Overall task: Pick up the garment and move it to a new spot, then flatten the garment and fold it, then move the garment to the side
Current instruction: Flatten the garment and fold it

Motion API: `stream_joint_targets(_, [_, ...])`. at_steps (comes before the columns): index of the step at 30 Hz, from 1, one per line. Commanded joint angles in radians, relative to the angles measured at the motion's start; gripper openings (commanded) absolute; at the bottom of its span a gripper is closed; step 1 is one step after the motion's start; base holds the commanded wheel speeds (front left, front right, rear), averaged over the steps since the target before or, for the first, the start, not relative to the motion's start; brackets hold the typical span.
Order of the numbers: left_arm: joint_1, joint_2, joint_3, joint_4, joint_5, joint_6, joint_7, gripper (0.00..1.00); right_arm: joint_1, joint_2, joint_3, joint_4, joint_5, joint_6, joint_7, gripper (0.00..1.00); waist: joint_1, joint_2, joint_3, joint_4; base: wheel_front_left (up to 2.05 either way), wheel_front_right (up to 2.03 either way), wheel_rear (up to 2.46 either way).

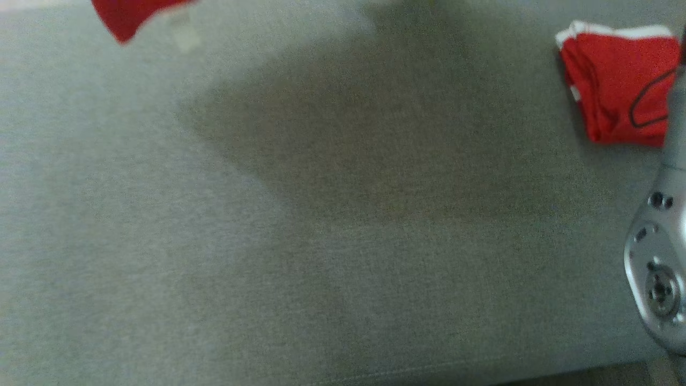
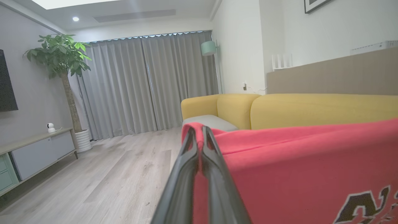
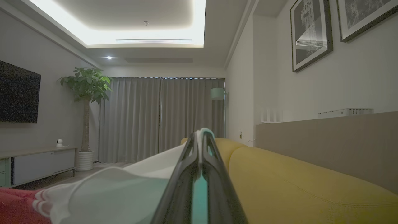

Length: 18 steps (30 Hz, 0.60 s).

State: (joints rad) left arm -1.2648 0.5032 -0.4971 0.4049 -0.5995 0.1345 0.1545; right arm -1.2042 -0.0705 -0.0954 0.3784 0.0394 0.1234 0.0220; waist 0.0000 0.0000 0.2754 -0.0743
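The garment (image 2: 295, 161) is red with dark lettering and a white part (image 3: 124, 189). In the left wrist view my left gripper (image 2: 201, 130) is shut on its red top edge, and the cloth stretches taut to the right. My right gripper (image 3: 202, 134) is shut on a pale white and teal fold of it, with a red-striped cuff lower left. In the head view a blurred red corner (image 1: 126, 19) shows at the top left edge. The pale right forearm (image 1: 662, 257) rises along the right edge.
A folded red cloth with white trim (image 1: 616, 86) lies on the grey cushion (image 1: 321, 214) at the right. A yellow sofa back (image 2: 311, 109) runs behind. Wooden floor (image 2: 108, 174), a potted plant (image 2: 67, 81) and a low cabinet (image 2: 34, 152) are to the left.
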Motion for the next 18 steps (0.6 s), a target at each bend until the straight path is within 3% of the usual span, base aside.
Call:
stream_joint_targets(1, [-0.088, 0.034, 0.018, 0.04, 0.029, -0.025, -0.047, 0.0, -0.078, 0.02, 0.034, 0.028, -0.002, 0.007, -0.036, 0.0, 0.0, 0.0, 0.084, -0.042, 0.0, 0.0, 0.0])
stream_joint_targets(11, [-0.137, -0.029, -0.001, 0.236, 0.037, -0.112, -0.242, 0.0, -0.072, 0.02, 0.127, 0.151, 0.037, 0.007, -0.151, 0.0, 0.0, 0.0, 0.292, -0.034, 0.0, 0.0, 0.0])
stream_joint_targets(18, [-0.012, -0.085, 0.023, 0.33, -0.033, -0.166, -0.367, 0.0, 0.093, 0.02, 0.229, 0.121, 0.118, 0.007, -0.231, 0.0, 0.0, 0.0, 0.326, -0.008, 0.0, 0.0, 0.0])
